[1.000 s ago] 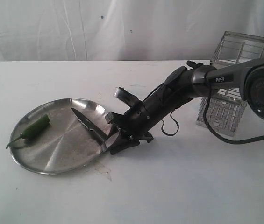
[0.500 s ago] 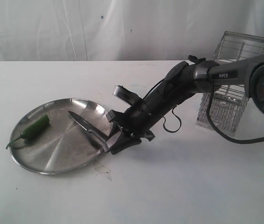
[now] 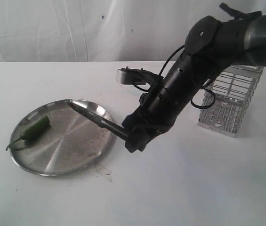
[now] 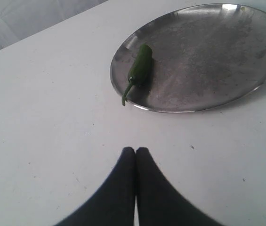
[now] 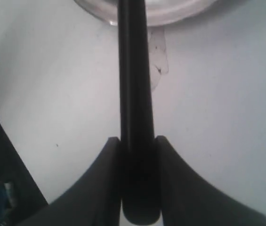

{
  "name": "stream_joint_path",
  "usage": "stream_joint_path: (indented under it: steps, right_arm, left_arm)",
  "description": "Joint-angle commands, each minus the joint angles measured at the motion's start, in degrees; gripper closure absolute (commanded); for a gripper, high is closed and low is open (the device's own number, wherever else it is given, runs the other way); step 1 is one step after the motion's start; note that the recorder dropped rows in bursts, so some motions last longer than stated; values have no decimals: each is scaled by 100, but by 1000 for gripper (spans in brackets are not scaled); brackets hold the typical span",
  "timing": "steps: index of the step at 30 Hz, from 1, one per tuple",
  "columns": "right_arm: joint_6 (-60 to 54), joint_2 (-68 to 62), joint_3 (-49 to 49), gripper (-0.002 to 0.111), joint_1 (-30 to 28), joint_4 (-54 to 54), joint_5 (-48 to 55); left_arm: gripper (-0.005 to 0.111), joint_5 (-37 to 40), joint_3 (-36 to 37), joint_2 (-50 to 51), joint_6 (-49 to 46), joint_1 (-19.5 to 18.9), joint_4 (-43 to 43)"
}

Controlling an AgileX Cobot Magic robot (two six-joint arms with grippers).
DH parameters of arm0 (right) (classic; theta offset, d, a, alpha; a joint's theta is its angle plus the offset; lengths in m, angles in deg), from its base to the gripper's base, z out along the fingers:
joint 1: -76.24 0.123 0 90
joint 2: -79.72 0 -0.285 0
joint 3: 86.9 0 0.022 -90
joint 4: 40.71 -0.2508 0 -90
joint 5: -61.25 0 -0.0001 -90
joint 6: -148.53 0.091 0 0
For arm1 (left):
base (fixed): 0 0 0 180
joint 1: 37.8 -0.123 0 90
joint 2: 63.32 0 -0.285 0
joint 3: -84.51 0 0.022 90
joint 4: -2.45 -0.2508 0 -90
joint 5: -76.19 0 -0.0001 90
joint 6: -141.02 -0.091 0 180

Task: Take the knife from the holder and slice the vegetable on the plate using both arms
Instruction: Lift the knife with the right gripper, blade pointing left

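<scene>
1. Currently the right gripper (image 3: pixel 130 136) clamps the knife (image 3: pixel 92 117) by its handle, tip pointing left above the plate (image 3: pixel 62 165).
2. The vegetable (image 3: pixel 33 129) lies unpinned at the plate's left rim; the left gripper (image 4: pixel 135 150) is shut, empty and apart from it.
3. Cutting now may roll it off.

place: lab test bench | cues: white table (image 3: pixel 184 188), white curtain (image 3: pixel 52 28) backdrop

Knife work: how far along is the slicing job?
Done: the knife is off the plate. In hand: the right gripper clamps its handle, blade over the plate. Left: the chili lies uncut, and the shut left gripper sits apart from it.
</scene>
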Motion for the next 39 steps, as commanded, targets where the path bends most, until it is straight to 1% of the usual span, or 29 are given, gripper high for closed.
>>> stream_joint_path:
  steps: [1,5,7,9,12,15,17,18,19,21,23,24,25,26,28,30,32,34,36,38,39]
  right_arm:
    - [592,1097,-804,108,550,1281,-714]
    - [1354,1827,-1313,108,917,2335,-861]
    - [1521,2094,-1495,108,985,2543,-926]
    - [1521,2311,-1646,108,986,2601,-1011]
    - [1521,2485,-1798,108,975,2636,-1267]
    - [1569,2460,-1942,108,938,2708,-1765]
    - [1762,2340,-2028,108,879,2700,-2155]
    - [1822,2253,-2044,108,827,2633,-2293]
    - [1822,2166,-2053,108,801,2572,-2345]
    - [1717,1950,-2053,108,775,2264,-2513]
    - [1309,1719,-2032,108,765,1825,-2675]
    - [1082,1580,-1975,108,765,1580,-2684]
    - [855,1455,-1915,108,747,1327,-2628]
    - [529,1258,-1769,108,706,928,-2438]
    - [198,1006,-1541,108,629,515,-2138]
    - [98,778,-1292,108,550,343,-2022]
    - [109,669,-1104,108,465,343,-2058]
    - [189,659,-1011,108,364,321,-2142]
    - [337,659,-951,108,230,321,-2154]
    - [385,673,-951,108,128,321,-2089]
    - [385,673,-961,108,95,341,-2010]
  left_arm:
    - [107,0,14,-21,7,37,54]
    - [107,-121,14,-21,100,36,158]
    - [107,-337,14,-21,855,36,1172]
    - [107,-627,14,-21,1352,36,2047]
    - [107,-861,14,-21,1789,36,2947]
    - [107,-764,14,-21,1876,36,3467]
    - [107,-867,14,-21,1865,36,3496]
    - [107,-1160,14,-21,1865,36,3496]
    - [107,-1625,14,-21,1880,36,3531]
    - [107,-3019,14,-21,2310,36,3712]
    - [107,-4334,14,-21,2876,36,3642]
    - [107,-4853,-65,-21,2897,36,3587]
    - [107,-5037,-241,-5,2881,36,3462]
    - [107,-5021,-452,122,2863,36,3210]
    - [107,-4501,-885,543,2853,36,2266]
    - [107,-4023,-1369,1242,2828,36,458]
    - [107,-3894,-1750,2089,2886,36,-1281]
    - [107,-3800,-2132,3173,2898,36,-2433]
    - [107,-3387,-2507,4177,3035,52,-2947]
    - [107,-2497,-3013,5284,3179,94,-2981]
    - [107,-1696,-3294,5809,3179,140,-2981]
